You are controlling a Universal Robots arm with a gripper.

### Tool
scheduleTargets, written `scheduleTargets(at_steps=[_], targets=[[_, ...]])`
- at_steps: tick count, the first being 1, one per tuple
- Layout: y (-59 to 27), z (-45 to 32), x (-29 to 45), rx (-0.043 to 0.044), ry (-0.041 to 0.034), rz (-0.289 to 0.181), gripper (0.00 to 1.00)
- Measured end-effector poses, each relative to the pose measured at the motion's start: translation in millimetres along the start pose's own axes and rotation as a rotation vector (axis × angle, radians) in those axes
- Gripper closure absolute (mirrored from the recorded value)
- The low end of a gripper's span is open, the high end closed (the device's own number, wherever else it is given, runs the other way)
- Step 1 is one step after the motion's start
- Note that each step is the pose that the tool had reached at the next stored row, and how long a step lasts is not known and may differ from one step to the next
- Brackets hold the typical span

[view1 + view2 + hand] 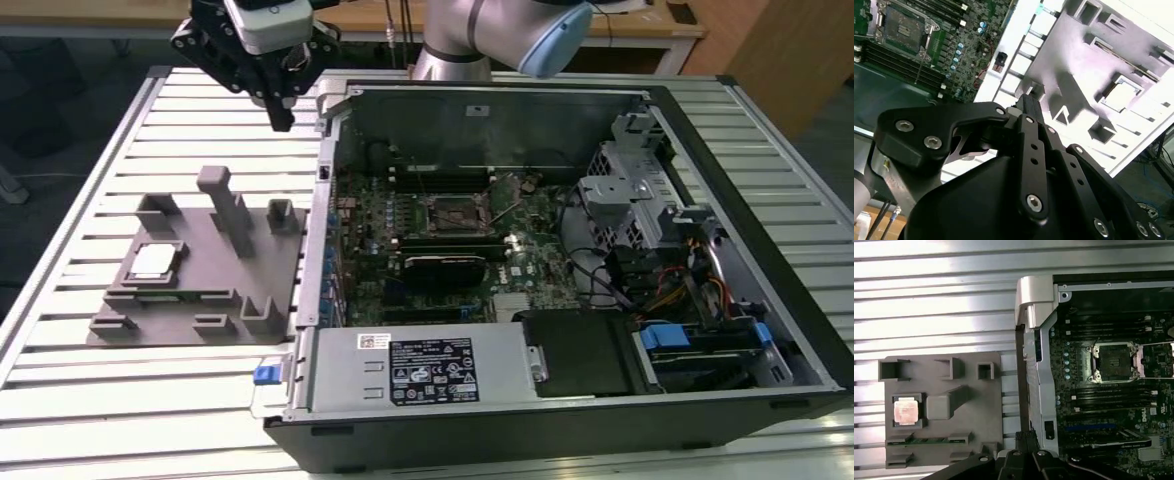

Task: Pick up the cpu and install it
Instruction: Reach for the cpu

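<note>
Pincer (282,122) of black metal is seen hanging above the slatted silver surface (134,420), fingers drawn together with nothing between them, near the wall of the open black computer case (561,440) on the exterior view's left. Small square silvery-topped cpu (151,260) is found lying flat in a recess of the grey moulded fixture (200,290), well apart from the pincer and outside the case. Dark metal-framed socket (451,212) is spotted mid-motherboard inside the case, well apart from the cpu.
</note>
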State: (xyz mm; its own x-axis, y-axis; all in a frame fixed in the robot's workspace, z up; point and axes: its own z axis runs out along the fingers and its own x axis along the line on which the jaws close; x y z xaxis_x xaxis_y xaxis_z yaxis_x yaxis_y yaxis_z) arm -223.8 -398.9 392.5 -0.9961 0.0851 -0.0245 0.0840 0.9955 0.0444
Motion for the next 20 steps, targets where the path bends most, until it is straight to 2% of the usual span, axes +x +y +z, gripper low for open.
scheduleTargets(at_steps=[10,20], targets=[[-1.8,1.6,20.2,0.0001,-0.0001,0.001,0.89],[-3.9,9.6,40.6,0.0005,-0.0001,0.002,0.89]])
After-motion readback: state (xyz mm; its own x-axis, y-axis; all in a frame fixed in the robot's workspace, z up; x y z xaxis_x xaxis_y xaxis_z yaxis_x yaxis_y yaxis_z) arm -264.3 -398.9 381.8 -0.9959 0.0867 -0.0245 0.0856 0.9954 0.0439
